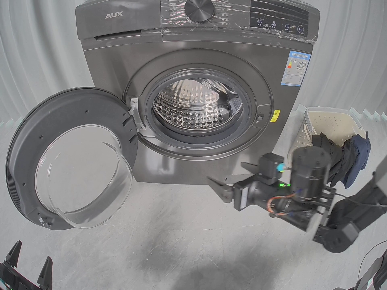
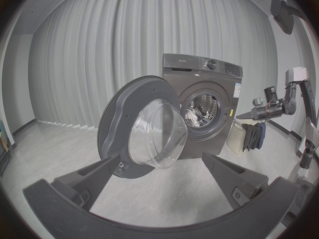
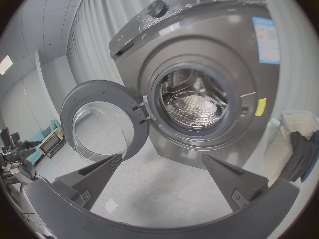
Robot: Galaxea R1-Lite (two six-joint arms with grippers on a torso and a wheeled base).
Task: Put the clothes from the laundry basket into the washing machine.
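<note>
White lettering, a brand mark, stands on the washer drawer front, high and left of the right tool. Small print rings the dial, too fine to read. White icons line the dark panel, high above the tool. A blue-edged label with coloured bars and a code square sits up and right of the tool, and a yellow sticker lies nearer it. The print on both is too small to read.
</note>
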